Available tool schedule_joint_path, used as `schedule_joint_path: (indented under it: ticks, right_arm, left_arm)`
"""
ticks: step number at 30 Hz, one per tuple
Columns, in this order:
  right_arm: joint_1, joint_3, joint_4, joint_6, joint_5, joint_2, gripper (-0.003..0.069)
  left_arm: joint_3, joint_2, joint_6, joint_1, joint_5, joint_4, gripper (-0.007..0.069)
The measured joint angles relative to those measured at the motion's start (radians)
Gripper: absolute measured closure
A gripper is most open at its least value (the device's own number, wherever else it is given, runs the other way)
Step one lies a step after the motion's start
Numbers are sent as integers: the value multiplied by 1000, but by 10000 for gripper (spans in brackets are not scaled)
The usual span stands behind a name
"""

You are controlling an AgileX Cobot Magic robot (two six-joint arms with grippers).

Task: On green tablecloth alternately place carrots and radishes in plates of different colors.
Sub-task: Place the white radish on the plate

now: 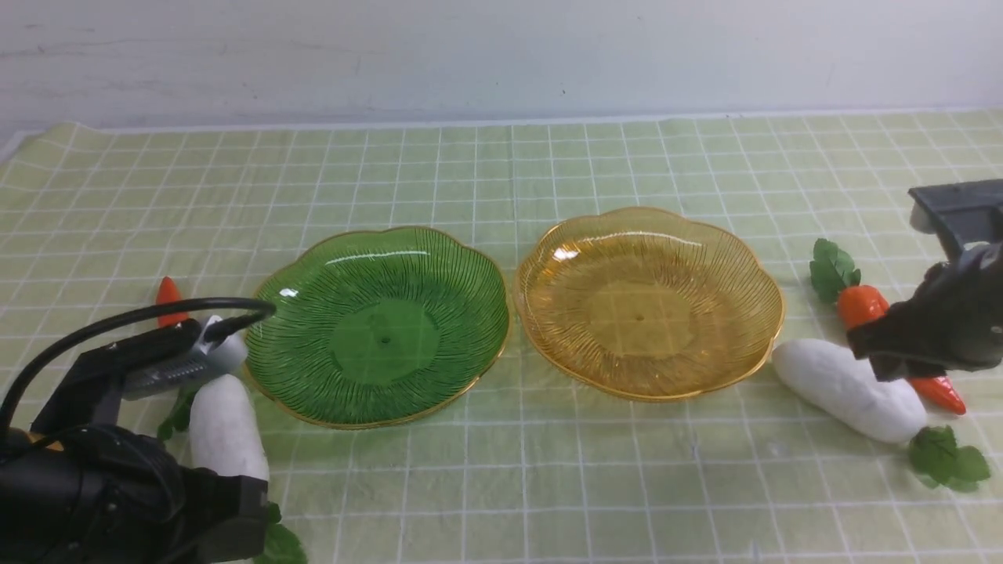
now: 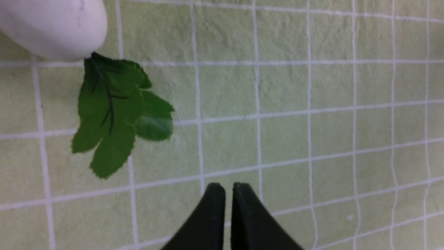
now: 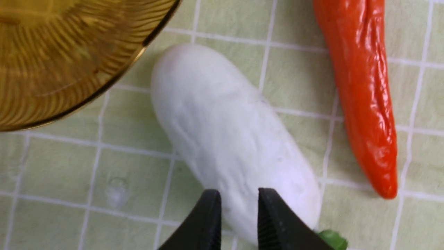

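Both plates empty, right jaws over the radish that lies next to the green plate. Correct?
Wrong plate. That radish lies next to the amber plate, as the right wrist view shows. The rest holds.

White-gridded pale green tablecloth (image 1: 548, 172), ribbed green plate (image 1: 329, 282), ribbed amber plate (image 1: 650, 305), red carrots (image 1: 860, 304), white radishes (image 1: 850, 389)

I find nothing to read in any of my views: no lettering, label, brand or number. The green tablecloth (image 1: 548, 157) carries only its white grid. The green plate (image 1: 384, 337) and the amber plate (image 1: 646, 305) show only moulded ribs and gold rims.
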Motion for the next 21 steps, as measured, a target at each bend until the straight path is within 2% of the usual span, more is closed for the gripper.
schedule_joint_path:
  ticks: [1, 4, 9, 11, 21]
  right_arm:
    - [0, 0, -15, 0, -22, 32, 424]
    - [1, -1, -23, 0, -46, 76, 320]
    - [1, -12, -30, -1, -87, 122, 173]
    - [3, -12, -23, -1, -91, 154, 137]
    - [2, -8, -24, -3, -79, 212, 124]
  left_arm:
    - [0, 0, 0, 0, 0, -10, 611]
    - [0, 0, 0, 0, 0, -15, 611]
    - [0, 0, 0, 0, 0, -16, 611]
    - [0, 0, 0, 0, 0, -17, 611]
    - [0, 0, 0, 0, -1, -17, 611]
